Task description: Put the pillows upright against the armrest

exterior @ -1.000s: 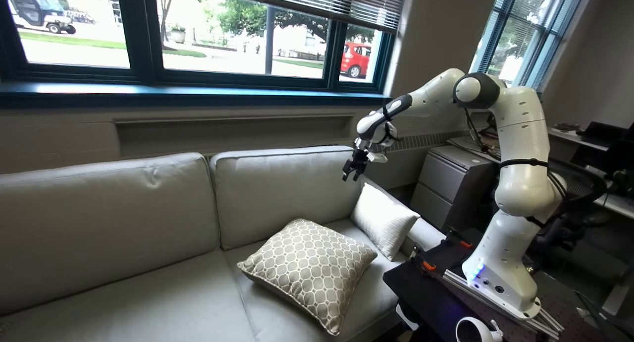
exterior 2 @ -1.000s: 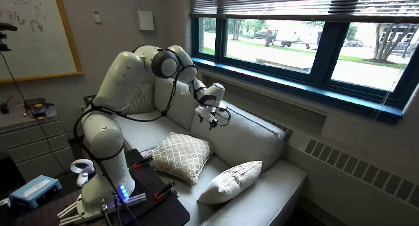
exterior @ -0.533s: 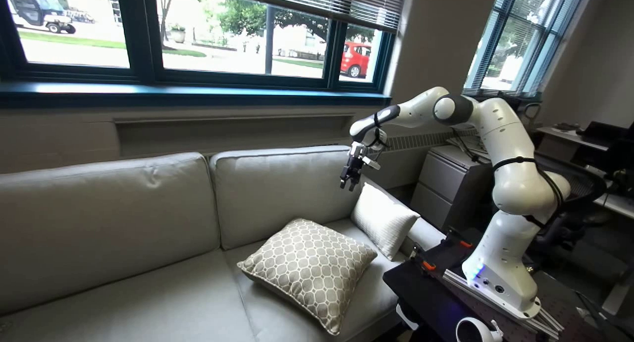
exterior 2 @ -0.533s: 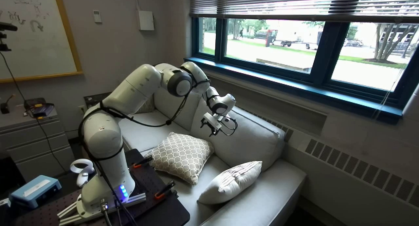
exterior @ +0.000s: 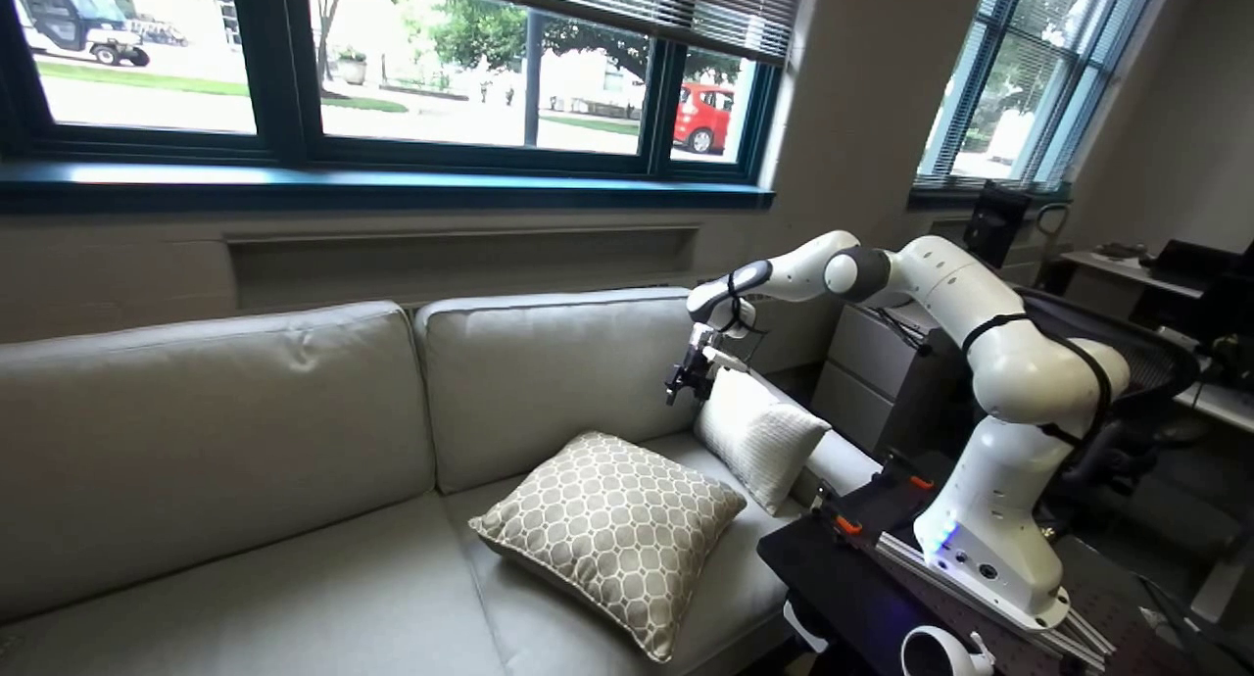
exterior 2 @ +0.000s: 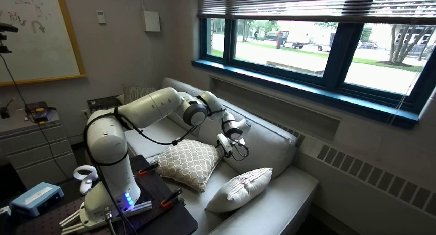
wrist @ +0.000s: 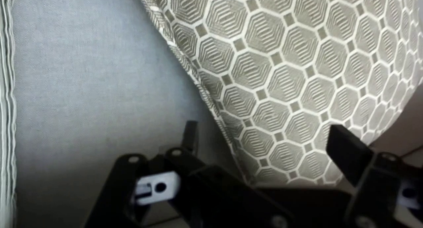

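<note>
A beige pillow with a white lattice pattern lies tilted back on the sofa seat in both exterior views (exterior: pixel 612 529) (exterior 2: pixel 187 161), and fills much of the wrist view (wrist: pixel 284 66). A white ribbed pillow leans against the armrest (exterior: pixel 844 463) in both exterior views (exterior: pixel 759 439) (exterior 2: pixel 238 190). My gripper (wrist: pixel 266 135) is open and empty. It hovers above the seat near the backrest, between the two pillows, as an exterior view (exterior: pixel 688 382) shows. In the wrist view one finger overlaps the patterned pillow and the other is beyond its edge. Contact cannot be told.
The sofa backrest (exterior: pixel 558 362) rises behind the gripper. The black robot table (exterior 2: pixel 177 218) with orange-marked clamps (exterior 2: pixel 170 198) stands at the sofa's front. A window sill (exterior: pixel 392 188) and a wall heater (exterior 2: pixel 368 175) are behind the sofa. Another patterned pillow (exterior 2: pixel 134 93) is at the sofa's far end.
The arm has lowered and reached forward. My gripper has come down from the top of the backrest to near the pillows. The pillows have not moved.
</note>
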`<state>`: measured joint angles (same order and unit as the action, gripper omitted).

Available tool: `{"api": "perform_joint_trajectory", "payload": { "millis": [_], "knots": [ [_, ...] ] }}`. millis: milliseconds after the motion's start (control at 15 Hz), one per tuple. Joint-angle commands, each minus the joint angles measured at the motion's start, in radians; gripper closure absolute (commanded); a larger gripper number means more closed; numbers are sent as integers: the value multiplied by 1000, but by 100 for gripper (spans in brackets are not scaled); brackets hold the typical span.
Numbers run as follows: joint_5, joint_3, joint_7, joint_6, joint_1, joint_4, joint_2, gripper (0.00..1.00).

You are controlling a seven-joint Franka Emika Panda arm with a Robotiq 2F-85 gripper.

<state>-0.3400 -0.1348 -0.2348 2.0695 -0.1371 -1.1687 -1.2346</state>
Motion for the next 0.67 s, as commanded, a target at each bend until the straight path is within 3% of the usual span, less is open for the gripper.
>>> {"api": "perform_joint_trajectory", "payload": {
  "millis": [0, 400, 467, 600],
  "knots": [
    [-7, 15, 186, 32, 23, 189, -139, 0],
    [24, 34, 271, -41, 56, 442, -337, 0],
    [23, 20, 244, 9, 44, 276, -236, 0],
    [22, 0, 207, -29, 44, 279, -255, 0]
  ]
}}
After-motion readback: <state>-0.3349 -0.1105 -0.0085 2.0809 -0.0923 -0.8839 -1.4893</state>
